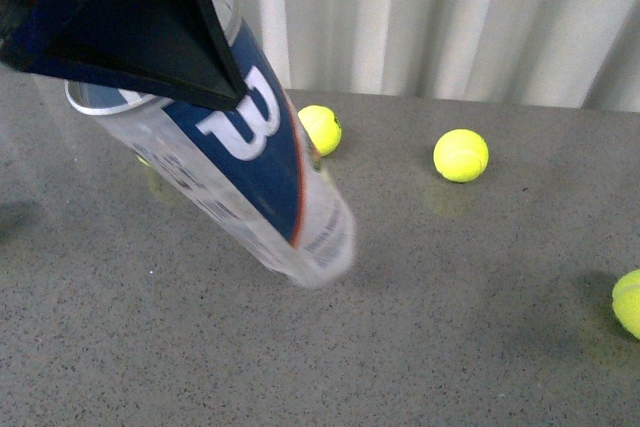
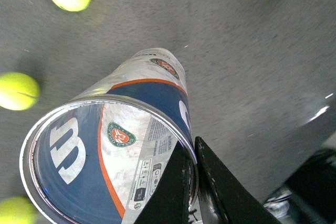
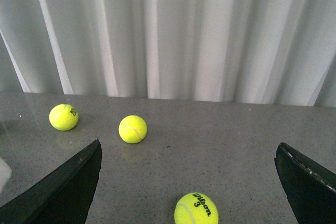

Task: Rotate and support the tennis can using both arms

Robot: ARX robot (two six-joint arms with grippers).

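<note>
The tennis can (image 1: 262,175), a clear tube with a navy and white label and an orange stripe, hangs tilted above the grey table, open metal rim up and left, closed end low toward the middle. My left gripper (image 1: 175,57) is shut on its rim at the top left. In the left wrist view the tennis can (image 2: 121,150) opens toward the camera, and the left gripper (image 2: 192,174) pinches the rim wall, one finger inside, one outside. My right gripper (image 3: 189,182) stands open and holds nothing; it is out of the front view.
Yellow tennis balls lie on the grey table (image 1: 450,327): one ball (image 1: 322,129) just behind the can, another ball (image 1: 461,155) to the right, a third ball (image 1: 628,302) at the right edge. White curtains (image 1: 450,17) close the back. Between the right fingers lies a ball (image 3: 196,209).
</note>
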